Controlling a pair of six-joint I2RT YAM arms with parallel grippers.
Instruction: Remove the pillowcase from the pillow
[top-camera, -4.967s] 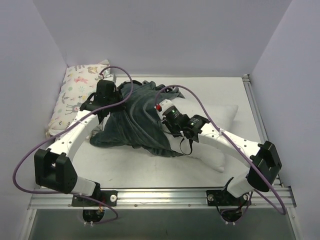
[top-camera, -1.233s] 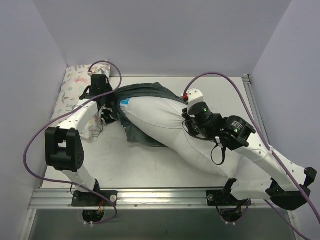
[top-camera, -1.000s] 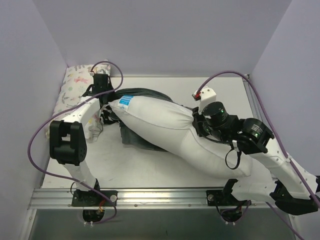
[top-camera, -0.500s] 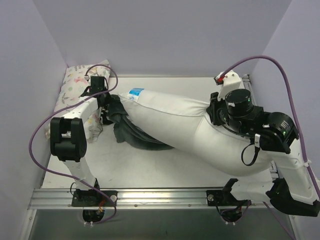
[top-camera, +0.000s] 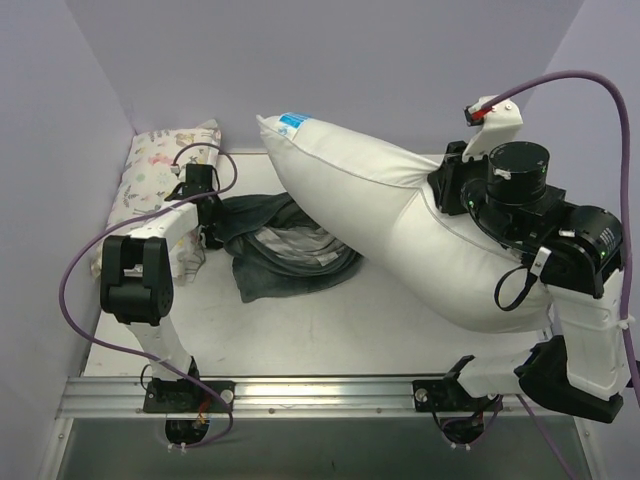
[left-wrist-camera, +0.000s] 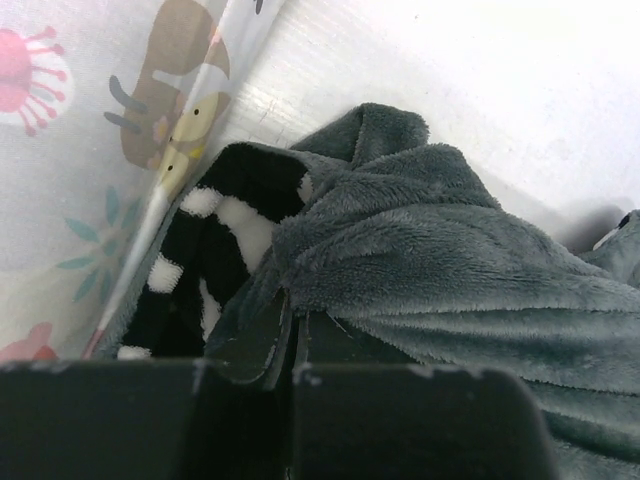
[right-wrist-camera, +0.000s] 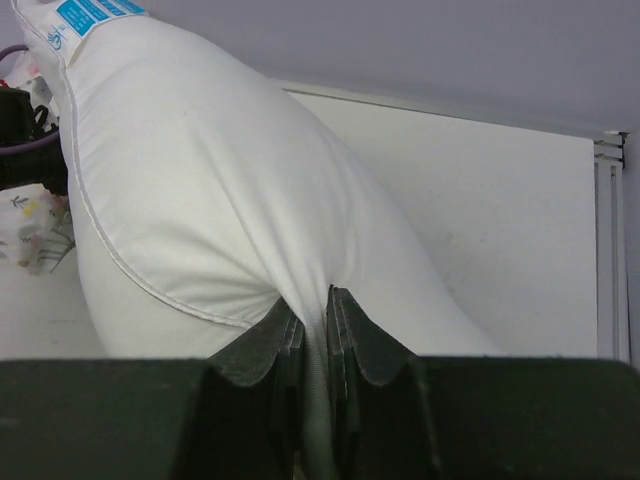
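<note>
The pillow (top-camera: 400, 215) is plump and white, with a blue label (top-camera: 293, 122) at its raised far-left corner. It hangs tilted above the table, outside the pillowcase. My right gripper (top-camera: 441, 190) is shut on a fold of the pillow (right-wrist-camera: 200, 180), and white cloth is pinched between its jaws (right-wrist-camera: 315, 305). The pillowcase (top-camera: 285, 250) lies crumpled on the table, slate-grey side mostly up with some zebra stripes showing. My left gripper (top-camera: 212, 215) is shut on the pillowcase's left edge (left-wrist-camera: 420, 270), the jaws (left-wrist-camera: 292, 312) closed on grey plush beside black-and-white stripes (left-wrist-camera: 225, 235).
A small pastel animal-print pillow (top-camera: 160, 190) lies against the left wall, right beside my left gripper (left-wrist-camera: 90, 150). Purple walls close in the back and both sides. A metal rail (top-camera: 320, 395) runs along the near edge. Purple cables loop off both arms.
My right arm rose up and to the right, drawing the pillow fully out of the pillowcase. The pillowcase slumped into a heap. My left gripper moved down and shut on the pillowcase.
</note>
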